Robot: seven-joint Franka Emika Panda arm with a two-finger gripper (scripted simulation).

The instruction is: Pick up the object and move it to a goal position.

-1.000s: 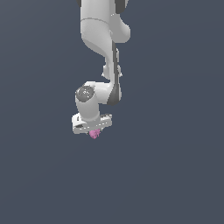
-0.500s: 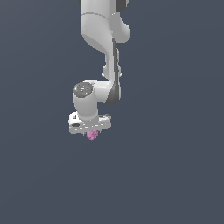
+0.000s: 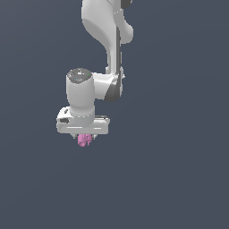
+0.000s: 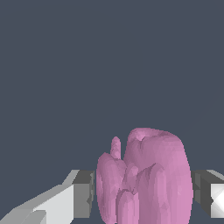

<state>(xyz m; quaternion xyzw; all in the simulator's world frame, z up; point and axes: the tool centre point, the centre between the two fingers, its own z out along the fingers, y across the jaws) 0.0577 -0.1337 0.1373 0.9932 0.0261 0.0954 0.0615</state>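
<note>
The object (image 3: 83, 141) is a small lumpy pink-magenta blob that hangs just below the white hand of my gripper (image 3: 84, 137) in the exterior view, left of centre. In the wrist view the object (image 4: 144, 179) fills the space between the two fingers (image 4: 84, 194), which press on it from both sides. My gripper (image 4: 144, 194) is shut on the object and holds it in the air. No goal marker shows in either view.
The white arm (image 3: 112, 53) comes down from the upper edge of the exterior view to the wrist. Behind everything there is only a plain dark grey-blue background.
My gripper has moved toward the exterior view's left and slightly lower, with the object still held in it.
</note>
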